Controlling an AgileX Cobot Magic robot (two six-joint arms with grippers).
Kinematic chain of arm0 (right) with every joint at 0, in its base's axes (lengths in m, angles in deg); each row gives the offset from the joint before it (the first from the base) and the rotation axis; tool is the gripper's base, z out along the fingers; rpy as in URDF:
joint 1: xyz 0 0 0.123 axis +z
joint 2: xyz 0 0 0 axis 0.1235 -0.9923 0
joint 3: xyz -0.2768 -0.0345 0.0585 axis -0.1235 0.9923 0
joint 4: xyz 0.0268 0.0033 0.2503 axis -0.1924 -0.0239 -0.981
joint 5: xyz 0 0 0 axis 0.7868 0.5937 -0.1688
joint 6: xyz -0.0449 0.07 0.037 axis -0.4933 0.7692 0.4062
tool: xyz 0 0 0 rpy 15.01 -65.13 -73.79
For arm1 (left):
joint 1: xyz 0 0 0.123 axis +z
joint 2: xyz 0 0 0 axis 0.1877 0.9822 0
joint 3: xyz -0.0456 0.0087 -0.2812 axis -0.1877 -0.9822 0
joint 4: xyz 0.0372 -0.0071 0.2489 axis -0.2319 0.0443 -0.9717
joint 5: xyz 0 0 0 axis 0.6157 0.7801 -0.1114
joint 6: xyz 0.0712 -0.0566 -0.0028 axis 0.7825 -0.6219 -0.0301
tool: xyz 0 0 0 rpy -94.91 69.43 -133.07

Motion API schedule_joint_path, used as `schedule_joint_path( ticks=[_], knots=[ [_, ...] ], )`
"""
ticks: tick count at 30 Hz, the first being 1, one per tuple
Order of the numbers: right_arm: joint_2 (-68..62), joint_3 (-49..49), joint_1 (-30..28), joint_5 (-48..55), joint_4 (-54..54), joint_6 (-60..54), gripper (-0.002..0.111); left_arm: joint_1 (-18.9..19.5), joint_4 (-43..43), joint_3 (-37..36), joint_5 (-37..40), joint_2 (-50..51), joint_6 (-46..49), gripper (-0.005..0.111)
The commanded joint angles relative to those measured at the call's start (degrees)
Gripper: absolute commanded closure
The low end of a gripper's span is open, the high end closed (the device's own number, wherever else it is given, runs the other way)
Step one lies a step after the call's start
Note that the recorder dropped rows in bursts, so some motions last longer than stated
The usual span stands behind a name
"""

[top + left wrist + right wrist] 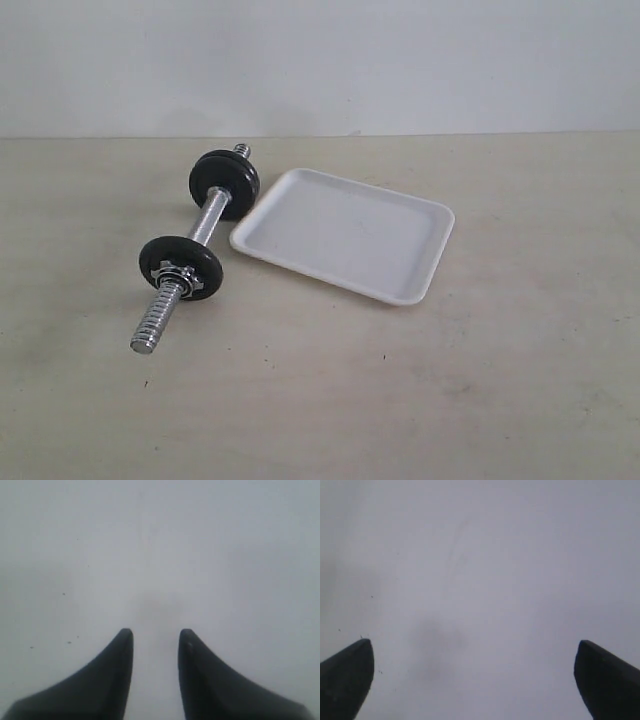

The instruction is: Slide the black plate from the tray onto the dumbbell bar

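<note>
From my remote seat, the exterior view shows neither arm over the working area. The dumbbell bar (210,218) lies slantwise on the desk (450,400), left of centre. Its bare threaded end points near-left and its other end points far-right toward the wall (320,60).

The black plate (224,182) is on the bar's far end, standing on edge with a short stub of thread showing past it. It looks thick, and I cannot tell whether it is one disc or two pressed together. Nearer to me a second black disc (180,258) sits on the rod with the chrome star nut (178,278) in front of it.

The tray (340,283) lies flat just right of the bar, turned so that one corner points near-left. Its far-left rim runs close beside the black plate's edge, and I cannot tell whether they touch. Its near-left corner stops just short of the rod.

Open desk stretches wide to the right of the tray and across the whole near side. There is a narrower strip on the left of the bar, and the far edge meets the wall.

In the left wrist view, the left pincer (156,634) has its tips a narrow gap apart and nothing between them. In the right wrist view, the right pincer (474,644) is spread wide with nothing between its tips. Both views show only a blurred pale surface beyond the tips.
</note>
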Motion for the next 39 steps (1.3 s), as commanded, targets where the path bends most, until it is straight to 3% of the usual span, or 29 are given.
schedule_joint_path(
  ticks=[1, 3, 8, 17, 23, 25, 31, 35, 39],
  knots=[
    [8.3, 15.3, -0.2, -6.1, -3.1, -0.5, 0.003, 0.1, -1.9, -9.3, -0.1, -1.9, -2.1, 0.090],
    [12.2, 20.4, -0.2, -6.0, -3.4, -0.2, 0.003, 0.1, -1.9, -12.7, -0.5, -0.9, -3.2, 0.091],
    [22.4, 34.2, -0.2, -7.5, -10.3, 2.1, 0.003, 0.1, 2.7, -18.1, -12.7, 0.4, -14.2, 0.091],
    [27.0, 54.1, -0.2, -24.3, -14.8, 16.2, 0.003, 0.1, -0.4, -28.1, -12.1, 0.4, -14.7, 0.091],
    [27.0, 55.3, -0.2, -26.7, -14.5, 21.4, 0.003, 0.1, -0.2, -29.9, -7.6, 0.4, -14.7, 0.092],
    [27.0, 55.3, -0.2, -26.8, -14.5, 21.4, 0.003, 0.1, -1.6, -29.9, -7.2, 0.4, -14.7, 0.101],
    [27.0, 55.3, -0.2, -40.2, -14.5, 22.9, 0.003, 0.1, -4.7, -29.9, -6.3, 0.4, -14.6, 0.102],
    [27.0, 55.3, -0.2, -31.6, -13.0, 21.2, 0.003, 0.1, -3.9, -29.9, -6.3, 0.4, -16.8, 0.102],
    [27.0, 55.3, -0.2, -16.7, 0.6, 17.6, 0.003, 0.1, -3.8, -29.9, -6.2, 0.4, -16.8, 0.102]
  ],
)
